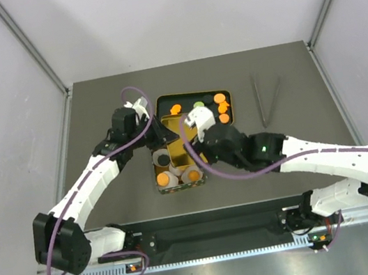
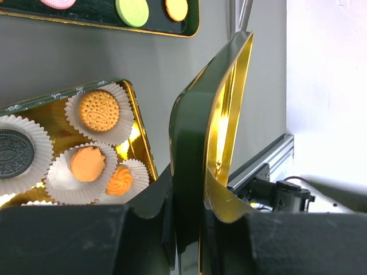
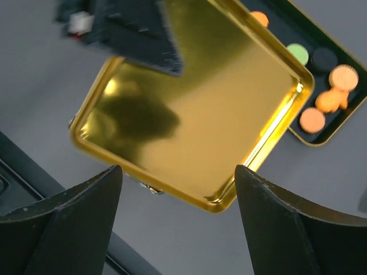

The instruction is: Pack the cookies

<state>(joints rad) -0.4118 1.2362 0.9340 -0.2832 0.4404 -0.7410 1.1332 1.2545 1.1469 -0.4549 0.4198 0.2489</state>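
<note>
My left gripper [image 2: 186, 195] is shut on the edge of a tin lid [image 2: 209, 126], green outside and gold inside, and holds it tilted up on edge above the table. The open tin [image 2: 135, 120] lies to its left, holding orange cookies [image 2: 98, 110] and a dark one in white paper cups. A dark tray [image 1: 193, 98] behind it carries loose cookies [image 1: 221, 103], orange, green and pink. My right gripper [image 3: 179, 172] is open and empty, facing the lid's gold inside [image 3: 195, 97]. In the top view the lid [image 1: 170, 127] hangs between both grippers over the tin [image 1: 176, 176].
A pair of metal tongs lies on the grey table at the back right. A metal rail [image 1: 216, 245] runs along the near edge. White walls close in the table on both sides and behind.
</note>
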